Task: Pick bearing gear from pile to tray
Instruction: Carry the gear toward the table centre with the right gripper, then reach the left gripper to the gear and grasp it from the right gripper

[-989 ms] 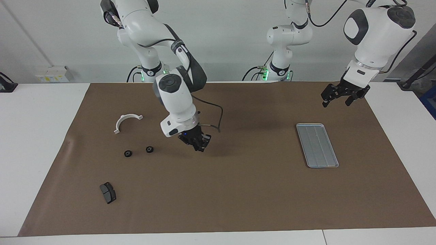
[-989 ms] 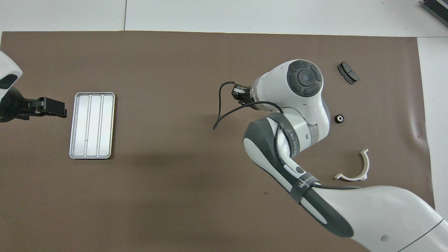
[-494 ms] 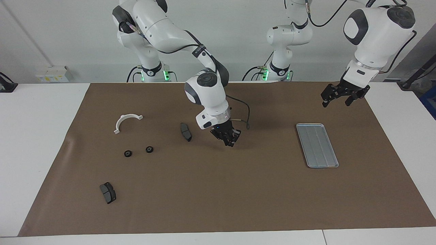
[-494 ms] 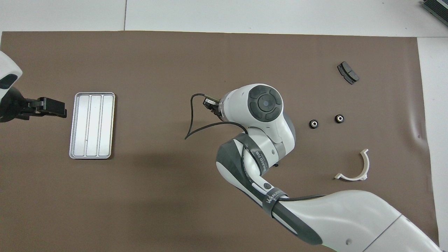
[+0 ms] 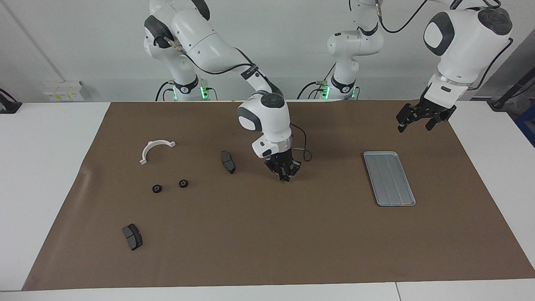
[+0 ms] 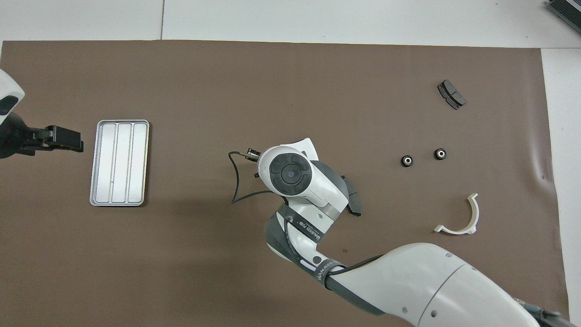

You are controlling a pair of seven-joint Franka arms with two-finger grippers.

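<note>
Brown-covered tabletop (image 5: 267, 234) carries two black gears (image 5: 157, 189) (image 5: 183, 183) toward the right arm's end, well apart from the tray (image 5: 389, 178). Right gripper (image 5: 284, 177) hangs over mid-tabletop; whether it pinches anything is unclear. Left gripper (image 5: 422, 122) waits, fingers spread, near the tray.

**What surrounds your work area**

You have a white table (image 5: 54, 167) with a brown mat (image 5: 267, 234) spread over most of it. At the right arm's end, near the wall, you will see a small white box (image 5: 62, 91) and a black object (image 5: 8, 104) cut off by the edge. A dark ribbed item (image 6: 565, 11) lies at that end's corner farthest from the robots.
</note>
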